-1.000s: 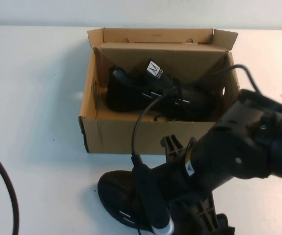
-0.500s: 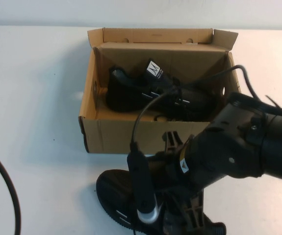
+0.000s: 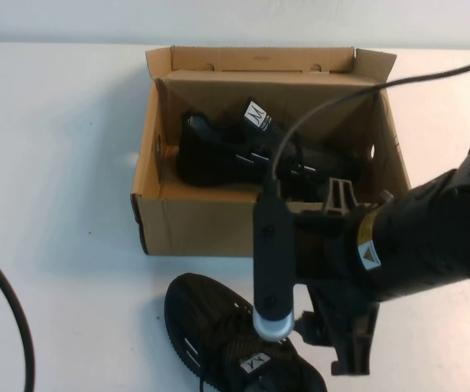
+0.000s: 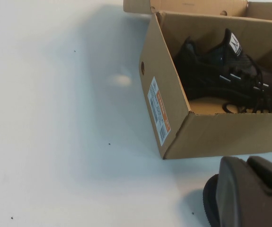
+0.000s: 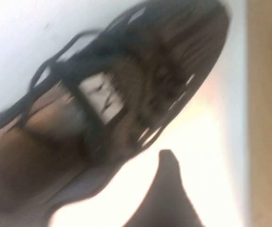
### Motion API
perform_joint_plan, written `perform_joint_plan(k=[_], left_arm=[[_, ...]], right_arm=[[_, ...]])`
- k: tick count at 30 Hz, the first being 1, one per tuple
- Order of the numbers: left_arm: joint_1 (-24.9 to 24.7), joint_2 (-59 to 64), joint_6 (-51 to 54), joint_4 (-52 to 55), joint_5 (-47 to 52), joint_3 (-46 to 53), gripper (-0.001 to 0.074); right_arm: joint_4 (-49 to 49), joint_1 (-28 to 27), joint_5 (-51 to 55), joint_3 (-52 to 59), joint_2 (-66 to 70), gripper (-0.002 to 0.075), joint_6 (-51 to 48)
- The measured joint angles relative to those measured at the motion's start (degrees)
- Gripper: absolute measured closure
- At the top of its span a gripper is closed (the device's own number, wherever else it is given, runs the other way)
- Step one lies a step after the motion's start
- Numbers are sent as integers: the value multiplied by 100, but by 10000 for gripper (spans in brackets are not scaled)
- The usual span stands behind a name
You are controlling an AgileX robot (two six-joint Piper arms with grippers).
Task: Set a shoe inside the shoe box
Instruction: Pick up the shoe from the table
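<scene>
The brown cardboard shoe box (image 3: 210, 224) stands open at the table's middle. One black knit shoe (image 3: 235, 151) lies inside it, white tongue label up, and also shows in the left wrist view (image 4: 216, 71). A second black shoe (image 3: 218, 331) lies on the table in front of the box. My right gripper (image 3: 342, 286) hangs open just right of and above that shoe, holding nothing. In the right wrist view one finger (image 5: 171, 189) shows beside the shoe (image 5: 112, 94). My left gripper (image 4: 249, 189) is shut and empty, high at the box's left front, out of the high view.
The box's lid flap (image 3: 259, 59) stands up at the back. A black cable (image 3: 6, 310) curves over the table's near left. My right arm's wrist camera (image 3: 271, 261) hangs over the box's front wall. A label (image 4: 159, 111) is stuck on the box's side.
My right gripper went from shut to open and lifted off the shoe on the table, moving straight up. That shoe stays on the table, now uncovered.
</scene>
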Motion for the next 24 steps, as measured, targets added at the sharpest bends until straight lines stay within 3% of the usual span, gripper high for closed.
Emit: perform_joint_plan(k=[3, 10, 16, 24], left_arm=[[0, 0, 0, 0, 0, 0, 736], [0, 29, 0, 0, 0, 0, 736], [0, 55, 0, 0, 10, 0, 736], [0, 55, 0, 0, 10, 0, 736]], right_arm=[[195, 0, 395, 0, -5, 242, 580], [2041, 0, 670, 0, -14, 287, 1903], [3142, 0, 1156, 0, 20, 352, 2165], [3352, 0, 1301, 0, 509, 347, 2583]])
